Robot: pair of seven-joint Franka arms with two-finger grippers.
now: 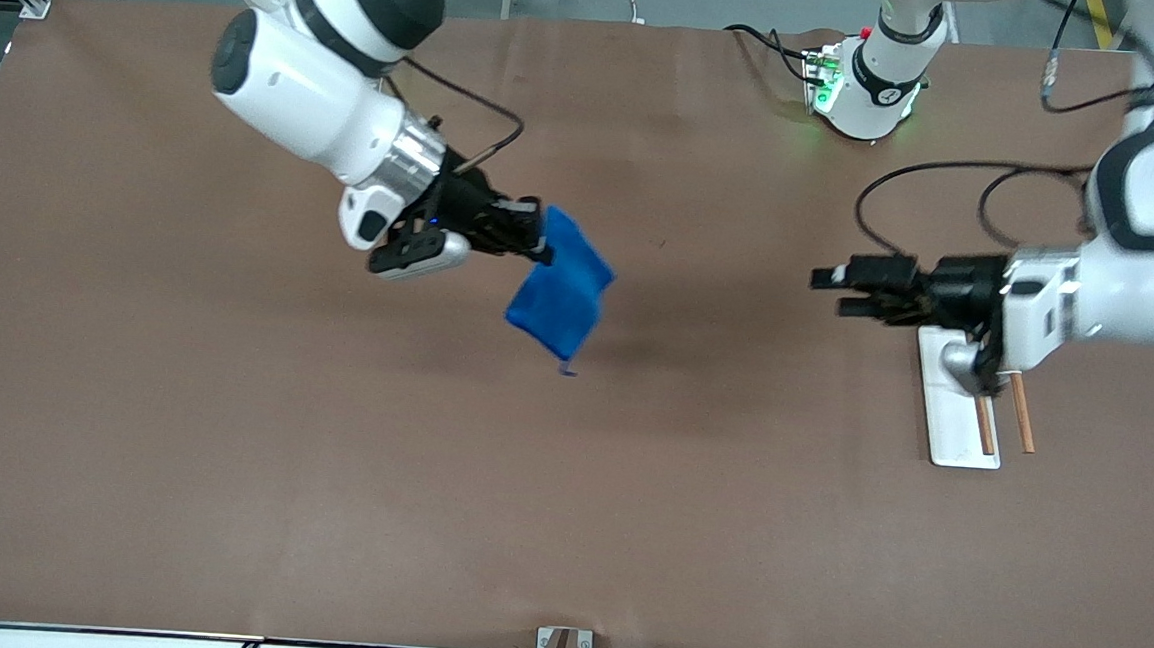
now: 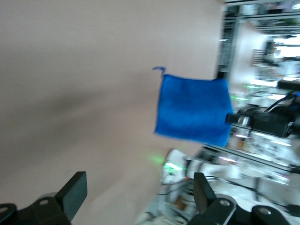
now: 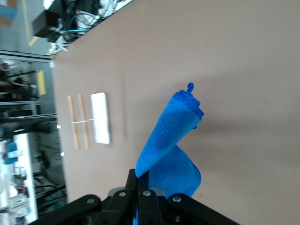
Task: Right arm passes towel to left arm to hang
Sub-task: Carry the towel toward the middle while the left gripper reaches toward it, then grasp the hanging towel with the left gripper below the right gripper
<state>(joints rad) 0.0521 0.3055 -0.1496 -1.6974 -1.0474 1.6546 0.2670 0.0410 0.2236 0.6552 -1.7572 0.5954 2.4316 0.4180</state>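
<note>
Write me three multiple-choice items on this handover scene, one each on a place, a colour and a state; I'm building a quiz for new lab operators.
1. What is the towel hanging over?
A. bare table
B. the white rack base
C. the left arm's base

2. What colour is the towel?
A. red
B. bright blue
C. white

3. How do the two grippers stand?
A. both open
B. both shut on the towel
C. right shut on the towel, left open and empty

Answers:
1. A: the front view shows the cloth in the air over the brown table, well apart from the white rack base.
2. B: it is blue in all three views.
3. C: the right gripper pinches one edge of the towel, while the left gripper moves near the rack, its fingers spread with nothing between them.
</note>
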